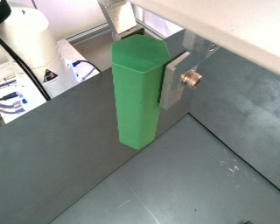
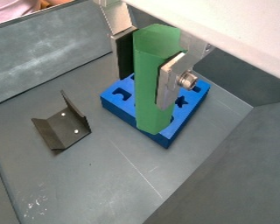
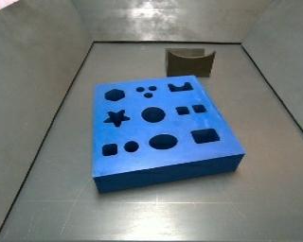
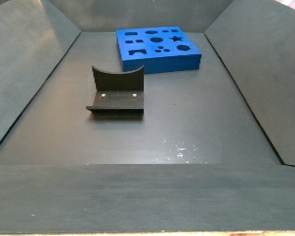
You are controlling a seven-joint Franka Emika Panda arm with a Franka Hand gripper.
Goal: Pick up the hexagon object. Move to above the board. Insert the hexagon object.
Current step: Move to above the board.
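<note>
Fingers [image 2: 170, 77] clamped flat on opposite faces of the hexagon object [image 1: 137, 87], so the gripper [image 1: 154, 74] grips it near the top with most of its length hanging free below — presumably to leave the lower end clear for entering a hole. Held upright, long axis pointing down at the floor, in both wrist views. Carried high: neither gripper nor peg shows in either side view, so well above the bin. Seen in a wrist view with the board [image 2: 120, 99] lying behind and below the peg, though whether directly over it cannot be told. On the board's top, among the cut-outs, the hexagon hole [image 3: 113, 95] near a corner — unfilled. Off to one side, apart from the board, the fixture [image 4: 115, 91] on the floor.
</note>
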